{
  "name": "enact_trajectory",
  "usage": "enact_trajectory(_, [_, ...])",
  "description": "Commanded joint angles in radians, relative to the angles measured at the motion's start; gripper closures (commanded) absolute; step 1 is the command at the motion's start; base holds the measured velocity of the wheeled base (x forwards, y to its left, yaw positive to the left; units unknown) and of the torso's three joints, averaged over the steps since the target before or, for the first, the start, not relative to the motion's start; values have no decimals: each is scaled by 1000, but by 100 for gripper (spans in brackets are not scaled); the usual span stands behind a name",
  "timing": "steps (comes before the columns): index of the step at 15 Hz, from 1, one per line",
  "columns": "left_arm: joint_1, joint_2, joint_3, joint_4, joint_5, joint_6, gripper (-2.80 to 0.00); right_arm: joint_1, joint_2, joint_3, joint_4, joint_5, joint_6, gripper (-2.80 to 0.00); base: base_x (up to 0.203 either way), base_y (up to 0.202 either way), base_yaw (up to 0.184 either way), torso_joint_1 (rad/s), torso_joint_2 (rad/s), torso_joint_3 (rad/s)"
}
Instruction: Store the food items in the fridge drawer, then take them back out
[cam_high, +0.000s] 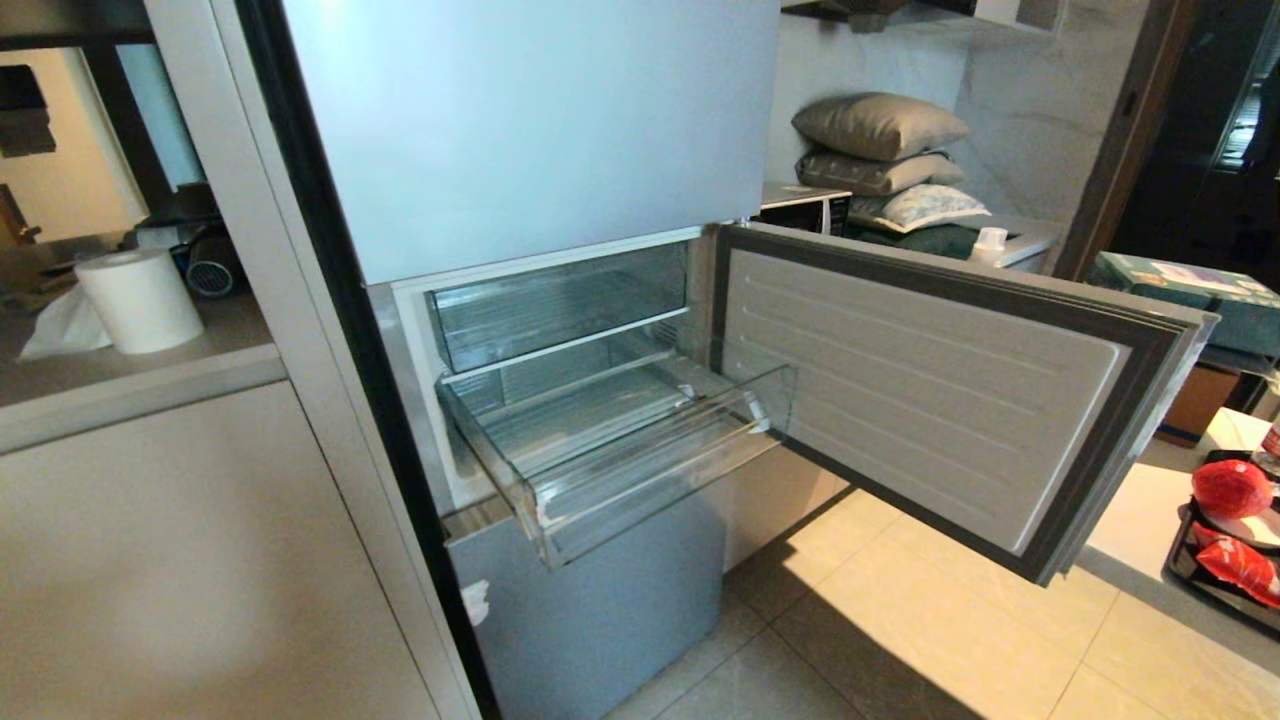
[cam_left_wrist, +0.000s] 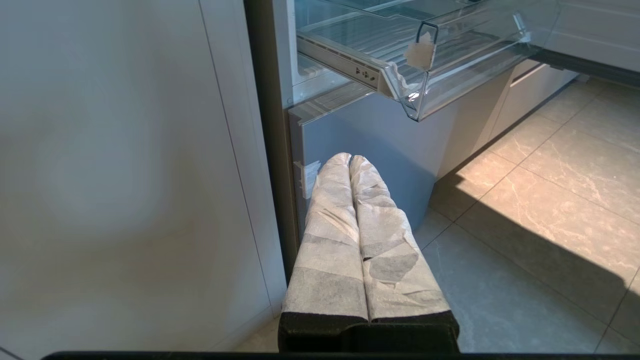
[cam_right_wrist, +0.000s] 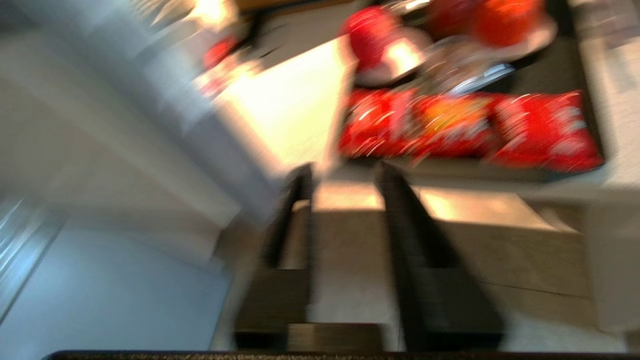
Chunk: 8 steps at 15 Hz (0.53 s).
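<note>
The fridge drawer, clear with a ribbed floor, stands pulled out and holds nothing; from the left wrist view its front corner hangs above. The food items lie on a black tray at the far right: a round red one on a plate and a longer red one. My right gripper is open with nothing between its fingers, held in the air short of the counter edge, with red glossy food and a round red item beyond it. My left gripper, its fingers wrapped in white, is shut low beside the fridge.
The fridge door stands swung open to the right, between the drawer and the white counter. Above the drawer is a second clear compartment. A paper roll sits on the left shelf. Cushions lie behind. Tiled floor is below.
</note>
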Motion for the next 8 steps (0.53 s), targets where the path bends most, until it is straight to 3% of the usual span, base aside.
enact_trajectory(1, [0, 2, 0, 1, 0, 0, 0, -163, 311, -61, -151, 32, -10, -280, 0, 0, 0, 0, 0, 0])
enact_trajectory(4, [0, 1, 0, 1, 0, 0, 0, -269, 468, -153, -260, 91, -37, -280, 0, 0, 0, 0, 0, 0])
enact_trajectory(8, [0, 0, 0, 1, 0, 0, 0, -286, 723, -303, -277, 103, -79, -280, 0, 0, 0, 0, 0, 0])
